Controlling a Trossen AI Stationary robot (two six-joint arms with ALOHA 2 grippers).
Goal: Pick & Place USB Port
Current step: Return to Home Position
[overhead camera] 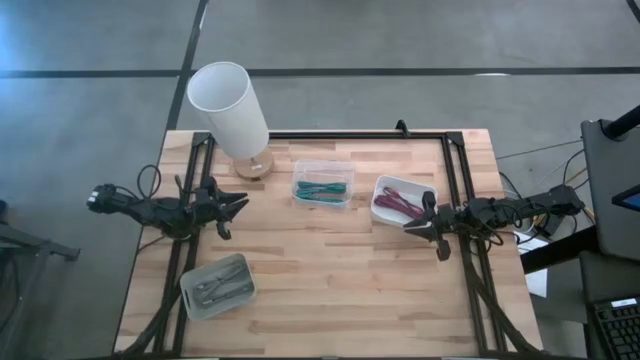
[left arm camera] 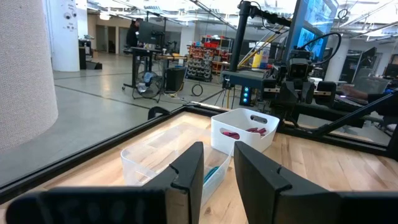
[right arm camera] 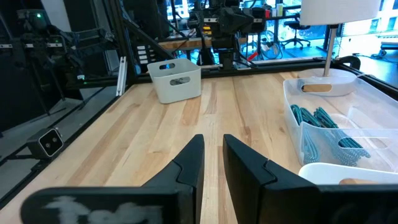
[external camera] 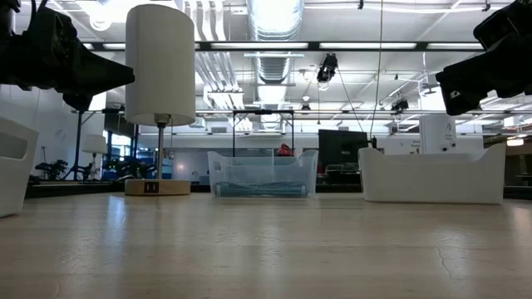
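A clear bin (overhead camera: 323, 170) at the table's middle far side holds coiled teal cables (overhead camera: 322, 188). To its right, a white bin (overhead camera: 385, 185) holds maroon cables (overhead camera: 398, 203). A grey bin (overhead camera: 217, 286) with dark parts sits near the left front. The lamp's wooden base (external camera: 158, 188) shows a small dark socket on its front. My left gripper (overhead camera: 240, 205) hovers open above the table's left side, pointing right. My right gripper (overhead camera: 410, 227) hovers open just in front of the white bin, pointing left. Neither gripper holds anything.
A lamp with a tall white shade (overhead camera: 228, 105) stands at the far left corner. A black frame (overhead camera: 350, 134) runs along the far edge and down both sides. Bare wood lies between the two grippers (overhead camera: 330, 250). A workshop room shows beyond the table.
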